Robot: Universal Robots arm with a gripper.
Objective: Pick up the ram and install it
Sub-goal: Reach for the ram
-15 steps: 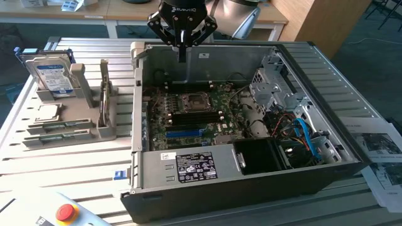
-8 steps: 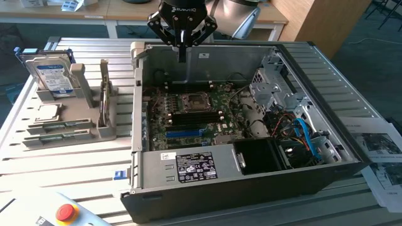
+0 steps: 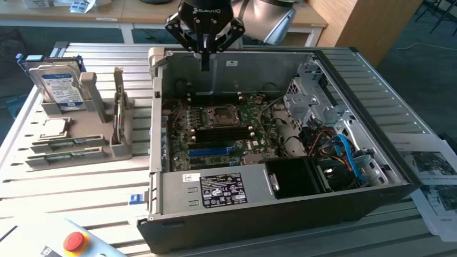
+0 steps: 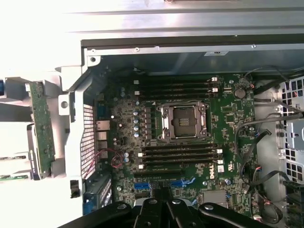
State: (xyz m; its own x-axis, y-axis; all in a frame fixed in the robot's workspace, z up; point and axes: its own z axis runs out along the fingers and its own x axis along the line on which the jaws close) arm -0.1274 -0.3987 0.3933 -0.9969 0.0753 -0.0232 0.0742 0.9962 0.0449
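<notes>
Nearest the exterior view's camera, at that view's left, a red stop button (image 3: 75,241) sits on the slatted counter (image 3: 78,187). Beyond it lies the open computer case (image 3: 286,219). A labelled power supply (image 3: 214,190) runs along its near wall, and the green motherboard (image 3: 236,140) lies behind that. The empty processor socket (image 3: 221,115) on the board is flanked by black memory slots (image 3: 214,134). On the counter to the exterior view's left of the case, a grey parts holder (image 3: 107,150) carries a square silver processor (image 3: 55,127) and, farther back, a blue-labelled hard drive (image 3: 61,88). The ram (image 3: 119,107), a thin green stick, stands on edge in this holder, outside the case wall and well apart from the gripper. The gripper (image 3: 205,65) hangs above the inside of the case, its jaws pressed together and pinching nothing. In the wrist view the closed jaws point down over the motherboard.
</notes>
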